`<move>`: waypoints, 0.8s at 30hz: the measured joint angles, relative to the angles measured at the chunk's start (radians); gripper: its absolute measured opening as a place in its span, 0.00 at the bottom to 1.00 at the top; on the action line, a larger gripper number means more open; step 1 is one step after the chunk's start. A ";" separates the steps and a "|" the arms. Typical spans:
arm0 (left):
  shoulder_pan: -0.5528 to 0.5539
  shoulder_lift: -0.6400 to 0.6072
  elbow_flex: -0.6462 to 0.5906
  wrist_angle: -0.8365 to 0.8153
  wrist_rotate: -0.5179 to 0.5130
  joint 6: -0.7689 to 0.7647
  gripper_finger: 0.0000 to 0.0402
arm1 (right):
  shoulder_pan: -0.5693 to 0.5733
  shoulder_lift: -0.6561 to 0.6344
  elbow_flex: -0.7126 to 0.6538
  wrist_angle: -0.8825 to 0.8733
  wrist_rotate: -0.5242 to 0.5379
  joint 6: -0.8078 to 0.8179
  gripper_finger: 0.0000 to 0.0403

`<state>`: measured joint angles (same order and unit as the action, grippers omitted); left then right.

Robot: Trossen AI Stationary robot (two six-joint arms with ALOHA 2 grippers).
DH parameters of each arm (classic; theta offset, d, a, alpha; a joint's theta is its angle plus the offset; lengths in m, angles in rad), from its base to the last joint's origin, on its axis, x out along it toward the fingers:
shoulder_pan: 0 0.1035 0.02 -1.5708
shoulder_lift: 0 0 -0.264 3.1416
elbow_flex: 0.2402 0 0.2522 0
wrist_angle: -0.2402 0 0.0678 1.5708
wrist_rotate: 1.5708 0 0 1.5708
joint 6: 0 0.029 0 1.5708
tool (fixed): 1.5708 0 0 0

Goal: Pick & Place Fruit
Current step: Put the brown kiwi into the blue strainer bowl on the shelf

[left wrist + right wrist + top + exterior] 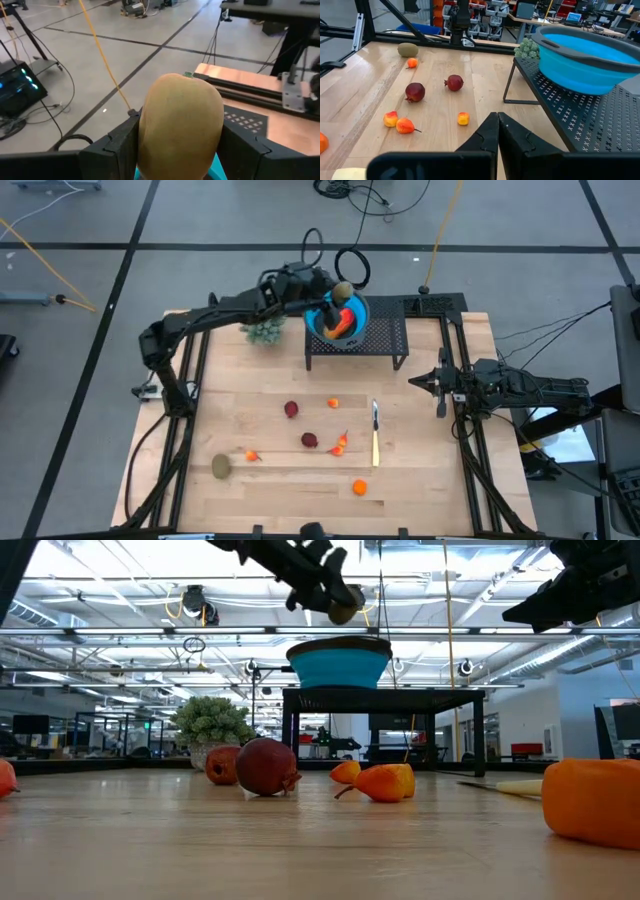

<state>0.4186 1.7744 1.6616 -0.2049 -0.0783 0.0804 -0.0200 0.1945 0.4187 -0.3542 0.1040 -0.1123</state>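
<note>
High view: left gripper (340,290) is hovering over the blue bowl (358,317) on the black mesh stand (385,340), clamping a brownish-green oval fruit (342,289). An orange-red fruit (341,324) is already lying in the bowl. Right gripper (428,383) is waiting at the table's right side, fingers shut, empty. Loose fruit is sitting on the wooden table (430,480): two dark red ones (291,409) (310,440), small orange ones, another green oval (221,466) near the front left corner. The knife (375,435) is lying right of them.

Low view: held oval is hanging clear above the bowl rim, toward its right half.

Left wrist view: both fingers (117,145) are pressing the oval's sides, jaws spread fairly wide around it; bowl blue is just showing below.

Right wrist view: its fingers are touching tip to tip, pointing at the scattered fruit, with bowl and stand to one side.

Risk, as a judgement: oval is sitting off the bowl's middle, so a release from this height could be bouncing it off the rim or the fruit inside and onto the mesh. A smooth rounded toy could also be slipping in the grip.
</note>
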 joint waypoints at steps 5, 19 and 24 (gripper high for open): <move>0.017 0.063 0.033 0.000 0.002 0.023 0.54 | 0.000 0.000 0.000 -0.002 0.000 0.000 0.00; 0.060 0.107 0.035 -0.128 0.029 0.004 0.54 | 0.000 0.000 0.000 -0.002 0.000 0.000 0.00; 0.059 0.124 0.035 -0.136 0.024 0.006 0.54 | 0.000 0.000 0.000 -0.003 -0.001 0.000 0.00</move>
<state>0.4774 1.8987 1.6962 -0.3414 -0.0540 0.0863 -0.0199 0.1944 0.4187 -0.3569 0.1033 -0.1120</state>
